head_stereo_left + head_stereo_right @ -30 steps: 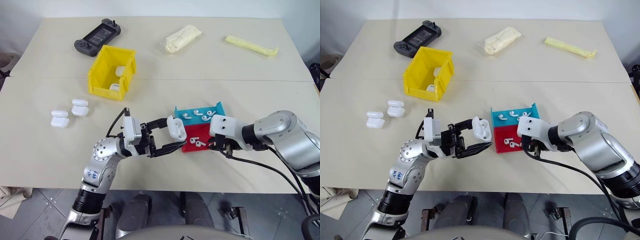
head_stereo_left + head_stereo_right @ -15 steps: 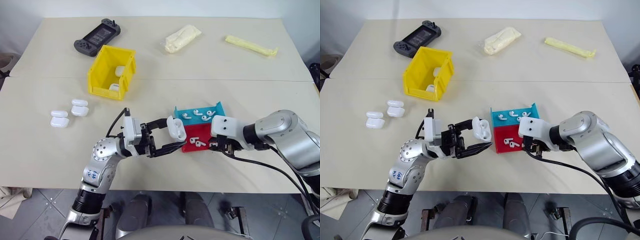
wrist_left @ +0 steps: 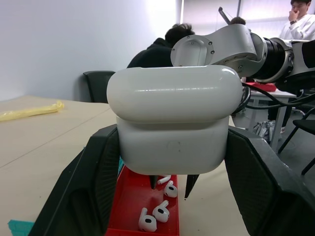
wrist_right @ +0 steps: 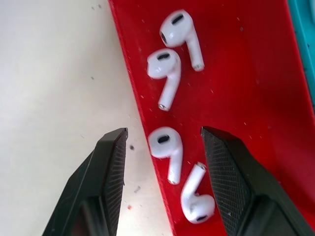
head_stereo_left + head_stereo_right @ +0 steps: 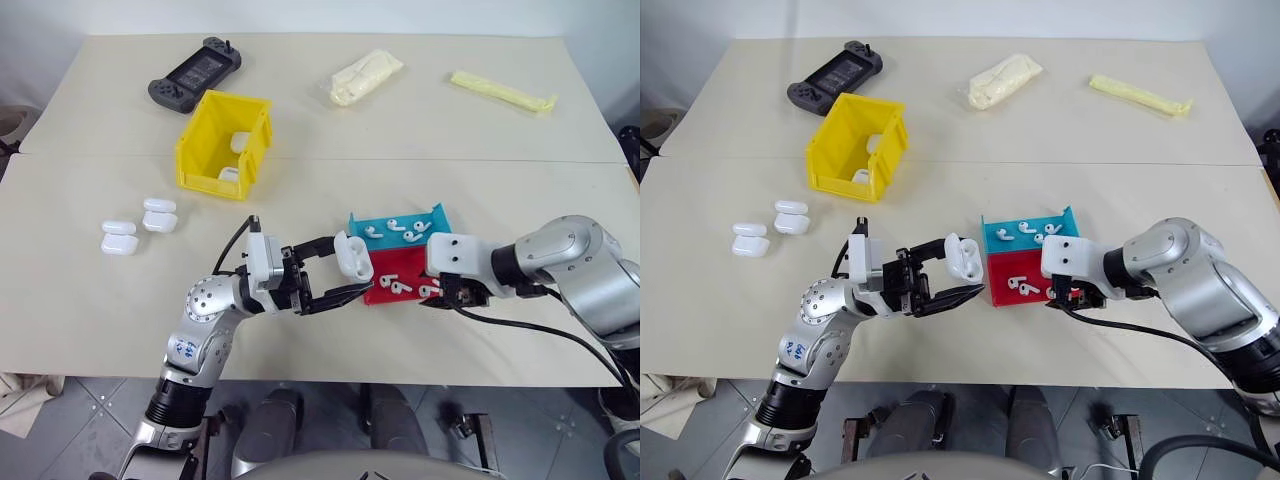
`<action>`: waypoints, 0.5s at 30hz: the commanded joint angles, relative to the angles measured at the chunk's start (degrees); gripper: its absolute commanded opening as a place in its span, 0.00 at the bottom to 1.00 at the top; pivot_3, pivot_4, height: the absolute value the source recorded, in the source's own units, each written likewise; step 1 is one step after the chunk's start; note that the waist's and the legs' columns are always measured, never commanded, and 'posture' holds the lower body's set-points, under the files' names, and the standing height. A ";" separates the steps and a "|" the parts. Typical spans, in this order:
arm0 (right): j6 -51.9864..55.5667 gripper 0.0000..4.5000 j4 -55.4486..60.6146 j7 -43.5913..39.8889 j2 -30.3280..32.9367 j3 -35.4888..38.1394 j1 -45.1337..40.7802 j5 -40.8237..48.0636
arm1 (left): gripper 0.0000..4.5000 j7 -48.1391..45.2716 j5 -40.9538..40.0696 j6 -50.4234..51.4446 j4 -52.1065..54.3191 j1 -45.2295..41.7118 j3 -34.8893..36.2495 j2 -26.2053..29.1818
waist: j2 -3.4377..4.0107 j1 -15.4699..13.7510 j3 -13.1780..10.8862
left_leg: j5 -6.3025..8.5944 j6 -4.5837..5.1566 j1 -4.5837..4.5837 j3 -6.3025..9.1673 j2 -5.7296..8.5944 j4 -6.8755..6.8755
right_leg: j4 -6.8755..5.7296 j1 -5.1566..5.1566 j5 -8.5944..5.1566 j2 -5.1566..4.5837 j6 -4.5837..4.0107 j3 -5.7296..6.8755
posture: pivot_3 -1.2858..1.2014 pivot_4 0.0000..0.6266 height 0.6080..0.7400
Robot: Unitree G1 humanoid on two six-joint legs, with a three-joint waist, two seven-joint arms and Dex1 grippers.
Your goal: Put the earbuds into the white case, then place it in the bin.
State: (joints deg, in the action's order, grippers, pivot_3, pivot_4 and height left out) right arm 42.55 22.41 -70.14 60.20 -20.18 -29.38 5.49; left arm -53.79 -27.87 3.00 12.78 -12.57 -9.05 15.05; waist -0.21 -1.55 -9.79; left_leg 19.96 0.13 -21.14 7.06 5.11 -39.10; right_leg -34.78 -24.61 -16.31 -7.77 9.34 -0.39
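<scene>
- right gripper (image 4: 162, 147) has spread its fingers over the last second; they were nearly closed before and now stand apart, straddling one earbud (image 4: 165, 150) in the red tray (image 4: 236, 88)
- nothing held between them yet; one finger is over the bare table (image 5: 330, 170) just off the tray's edge, the other over the tray floor
- right arm itself barely shifted, only the wrist tipped a bit toward the tray
- four earbuds lie loose in the red tray, more in the teal tray (image 5: 432, 214) touching it on the far side
- both trays sit near the front edge of the table, right of centre
- left gripper (image 5: 345, 272) unchanged, fingers clamped on the white case (image 5: 351, 256), held up off the table just beside the red tray's left end
- from the left wrist view the case lid looks open, hard to say for sure
- meaning: looks like the first earbud pick is being lined up, so the task is at an early stage; no earbud is in this case yet
- risk as I judge it: the finger off the tray may catch the tray's edge when closing
- yellow bin (image 5: 205, 150) far back on the left, with white cases already inside; two spare cases (image 5: 135, 228) near the left edge
</scene>
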 commanded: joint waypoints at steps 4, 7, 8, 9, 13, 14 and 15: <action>-1.36 0.55 -0.34 -0.28 0.19 -0.80 -0.07 -1.57 | 0.62 0.25 -0.66 -0.54 1.99 0.18 0.30 -0.13 | 0.00 0.00 0.00 | 0.00 0.00 0.00 0.00 0.00 0.00 | 0.00 0.00 0.00 0.00 0.00 0.00 | 0.52 0.24 1.00; -1.45 0.51 -0.55 -0.18 -0.10 -1.10 -0.23 -1.84 | 0.62 0.29 -0.64 -0.56 1.98 0.12 0.33 -0.13 | 0.00 0.00 0.00 | 0.00 0.00 0.00 0.00 0.00 0.00 | 0.00 0.00 0.00 0.00 0.00 0.00 | 0.52 0.24 1.00; -1.48 0.47 -0.56 -0.14 -0.18 -1.21 -0.22 -1.89 | 0.62 0.31 -0.64 -0.55 1.96 0.09 0.35 -0.13 | 0.00 0.00 0.00 | 0.00 0.00 0.00 0.00 0.00 0.00 | 0.00 0.00 0.00 0.00 0.00 0.00 | 0.52 0.24 1.00; -1.49 0.42 -0.53 -0.10 -0.23 -1.28 -0.17 -1.92 | 0.62 0.32 -0.64 -0.53 1.98 0.08 0.36 -0.11 | 0.00 0.00 0.00 | 0.00 0.00 0.00 0.00 0.00 0.00 | 0.00 0.00 0.00 0.00 0.00 0.00 | 0.52 0.24 1.00; -1.51 0.14 -0.50 -0.07 -0.34 -1.39 -0.09 -2.02 | 0.62 0.38 -0.72 -0.41 2.11 0.09 0.47 0.02 | 0.00 0.00 0.00 | 0.00 0.00 0.00 0.00 0.00 0.00 | 0.00 0.00 0.00 0.00 0.00 0.00 | 0.52 0.24 1.00; -1.50 0.11 -0.47 -0.09 -0.33 -1.40 -0.08 -2.01 | 0.62 0.39 -0.72 -0.40 2.11 0.07 0.47 0.03 | 0.00 0.00 0.00 | 0.00 0.00 0.01 0.01 0.00 0.00 | 0.01 0.01 0.00 0.00 0.00 0.00 | 0.52 0.24 1.00; -1.50 0.11 -0.45 -0.10 -0.33 -1.40 -0.07 -2.00 | 0.62 0.40 -0.72 -0.40 2.10 0.06 0.47 0.04 | 0.00 0.00 0.00 | 0.00 0.00 0.01 0.00 0.00 0.00 | 0.00 0.01 0.00 0.00 0.00 0.00 | 0.52 0.24 1.00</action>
State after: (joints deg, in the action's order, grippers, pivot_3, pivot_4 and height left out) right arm 41.26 21.84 -70.21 60.02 -21.88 -29.37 3.92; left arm -53.55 -27.87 3.00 12.78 -12.57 -9.02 15.08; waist -0.21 -1.55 -9.79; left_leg 19.96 0.13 -21.13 7.06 5.10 -39.10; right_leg -34.78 -24.60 -16.31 -7.76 9.34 -0.39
